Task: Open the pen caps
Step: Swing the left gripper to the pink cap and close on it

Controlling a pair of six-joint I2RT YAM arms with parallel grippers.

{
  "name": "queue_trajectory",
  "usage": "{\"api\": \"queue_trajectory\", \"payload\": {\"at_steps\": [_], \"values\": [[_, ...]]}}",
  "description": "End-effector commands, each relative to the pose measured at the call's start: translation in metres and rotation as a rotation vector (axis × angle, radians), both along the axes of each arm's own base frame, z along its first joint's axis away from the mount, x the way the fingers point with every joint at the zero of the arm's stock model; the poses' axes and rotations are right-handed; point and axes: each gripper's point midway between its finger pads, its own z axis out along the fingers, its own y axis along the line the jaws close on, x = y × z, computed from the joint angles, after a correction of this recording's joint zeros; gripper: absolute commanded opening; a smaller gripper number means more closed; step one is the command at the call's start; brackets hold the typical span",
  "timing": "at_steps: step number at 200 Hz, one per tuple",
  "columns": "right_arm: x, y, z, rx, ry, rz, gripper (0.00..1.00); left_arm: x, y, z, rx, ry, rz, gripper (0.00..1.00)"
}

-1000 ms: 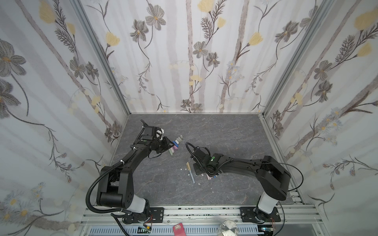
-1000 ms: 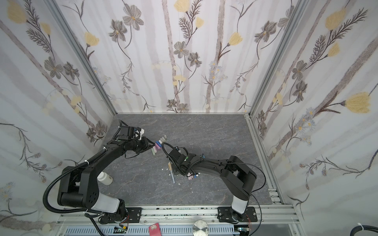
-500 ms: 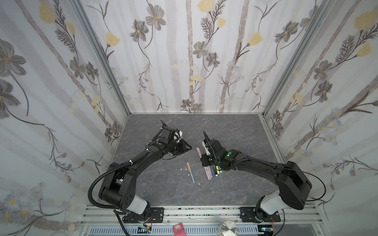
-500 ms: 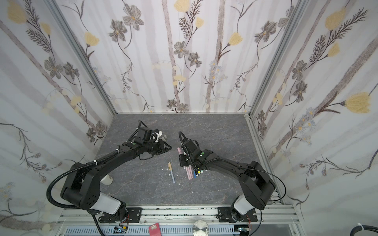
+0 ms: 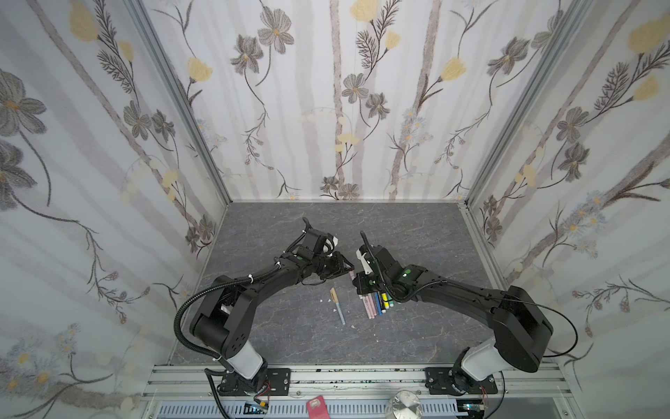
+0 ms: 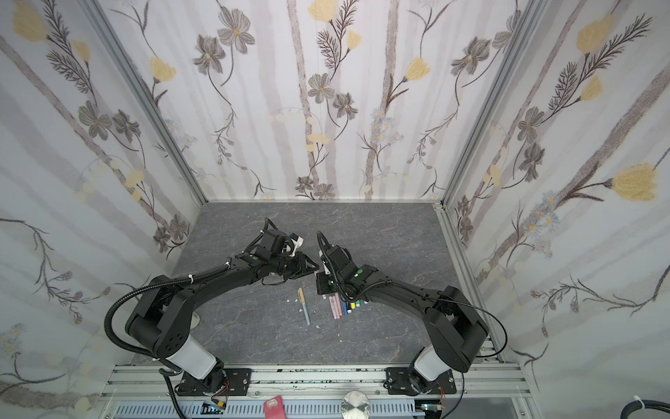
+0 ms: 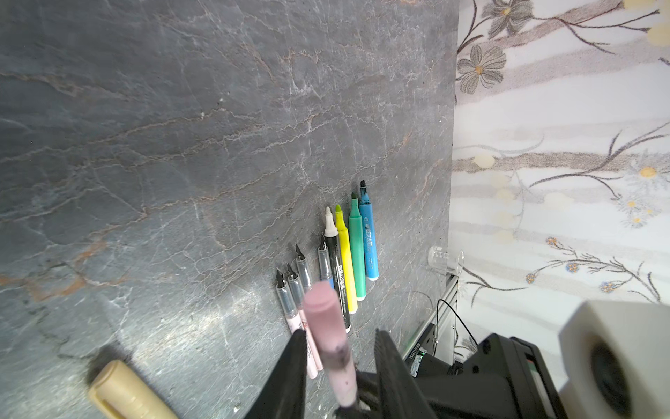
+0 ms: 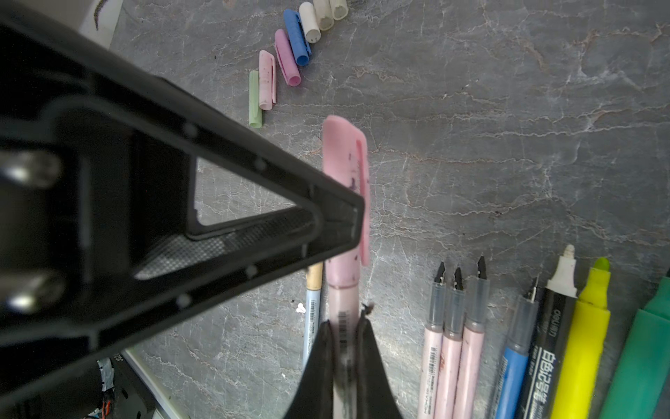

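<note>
Pink pen [image 8: 342,297] in right claw [image 8: 345,324], left claw [image 7: 339,335] straddling cap [image 8: 342,163]

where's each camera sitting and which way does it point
top views: high above the front rail, facing down at the table; both arms whole.
left wrist: mounted behind the left gripper, facing the uncapped pens.
right wrist: mounted behind the right gripper, facing the loose caps.
shared: both wrist views show the capped pink pen and the left gripper.
</note>
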Motion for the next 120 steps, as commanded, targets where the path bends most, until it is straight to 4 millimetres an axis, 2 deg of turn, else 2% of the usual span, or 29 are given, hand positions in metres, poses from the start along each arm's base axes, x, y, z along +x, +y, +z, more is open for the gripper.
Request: {"api": "queue_trajectory", "payload": {"at_steps": [1, 24, 50, 120], "values": [[0.004, 0.006, 0.008, 0.034, -0.015, -0.002, 0.0, 0.009, -0.007, 0.007, -0.022, -0.031, 0.008, 0.31], [0.004, 0.005, 0.008, 0.032, -0.016, -0.003, 0.0, 0.01, -0.011, 0.005, -0.022, -0.027, 0.001, 0.29], [0.004, 0.006, 0.008, 0.034, -0.014, -0.002, 0.0, 0.01, -0.014, 0.003, -0.024, -0.024, -0.003, 0.19], [0.002, 0.006, 0.005, 0.036, -0.012, 0.002, 0.0, 0.01, -0.018, 0.003, -0.032, -0.019, -0.011, 0.02]]}}
